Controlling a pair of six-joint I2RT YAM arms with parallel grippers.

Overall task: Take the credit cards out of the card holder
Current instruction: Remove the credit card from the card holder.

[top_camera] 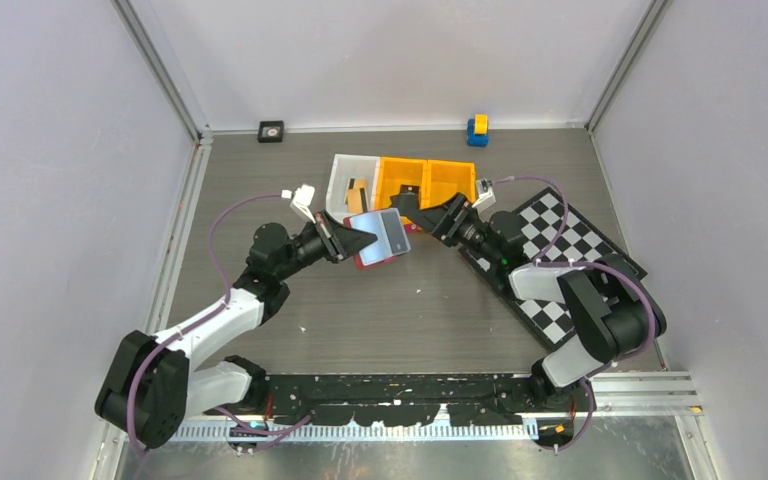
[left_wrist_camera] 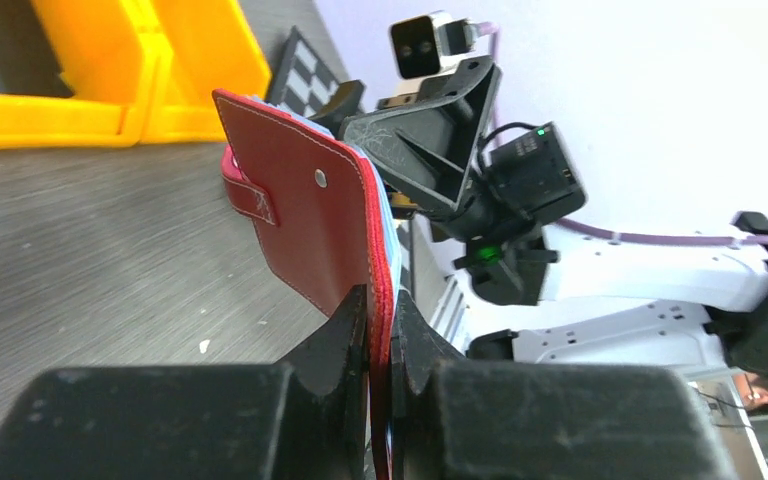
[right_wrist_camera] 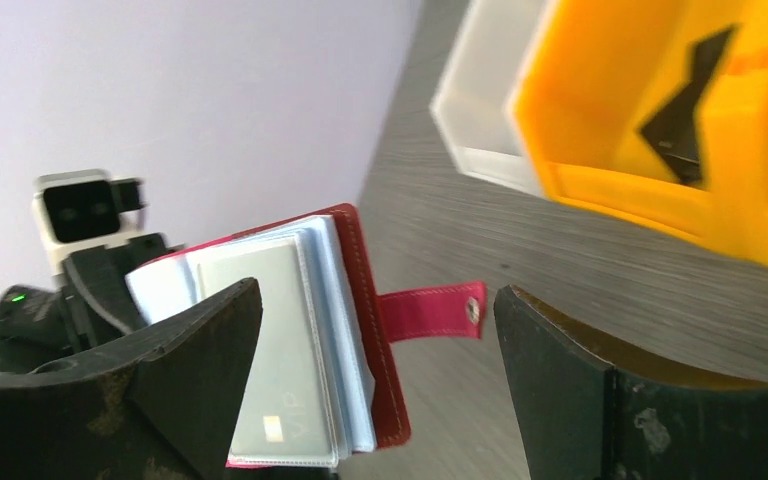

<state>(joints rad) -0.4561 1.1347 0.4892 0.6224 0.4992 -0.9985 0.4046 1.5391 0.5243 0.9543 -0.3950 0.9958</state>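
The red card holder is held above the table, open, its pale clear sleeves facing the right arm. My left gripper is shut on its red cover edge, pinched between the fingers. In the right wrist view the holder shows a greyish card inside the front sleeve and its snap tab sticking out. My right gripper is open and empty, its jaws wide apart just in front of the holder. A tan card lies in the white bin.
Two orange bins stand beside the white bin at the back; one holds a black piece. A chequered board lies under the right arm. A blue and yellow block and a small black object sit by the back wall.
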